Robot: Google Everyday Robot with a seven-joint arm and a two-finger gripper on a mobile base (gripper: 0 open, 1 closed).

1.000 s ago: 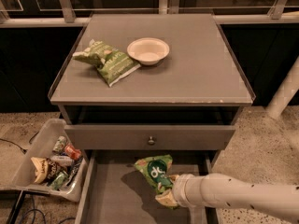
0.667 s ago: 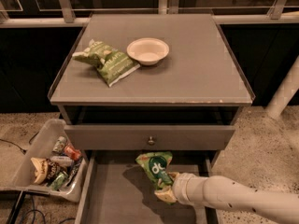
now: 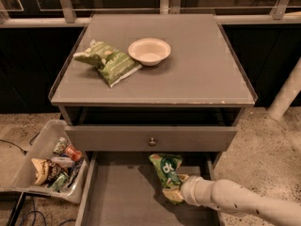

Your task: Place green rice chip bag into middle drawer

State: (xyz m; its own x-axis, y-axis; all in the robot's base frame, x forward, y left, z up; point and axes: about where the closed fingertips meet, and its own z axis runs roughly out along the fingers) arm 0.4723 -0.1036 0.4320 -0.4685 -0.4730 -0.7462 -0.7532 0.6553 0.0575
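The green rice chip bag (image 3: 165, 170) is deep green with white logo letters. It hangs over the right part of the open middle drawer (image 3: 122, 199), a wide grey drawer with a flat floor, and casts a shadow on that floor. My gripper (image 3: 180, 193), at the end of the white arm coming in from the lower right, is shut on the bag's near end. The tan fingers show there. The bag's far end reaches up to the closed drawer front with a round knob (image 3: 152, 141).
A paler olive-green bag (image 3: 109, 61) and a white bowl (image 3: 149, 51) lie on the cabinet top. A clear bin (image 3: 51, 164) of snacks stands on the floor left of the drawer. A white pole (image 3: 287, 95) stands at the right.
The bag has shifted a little to the right and toward the cabinet with my gripper. The arm has moved only slightly.
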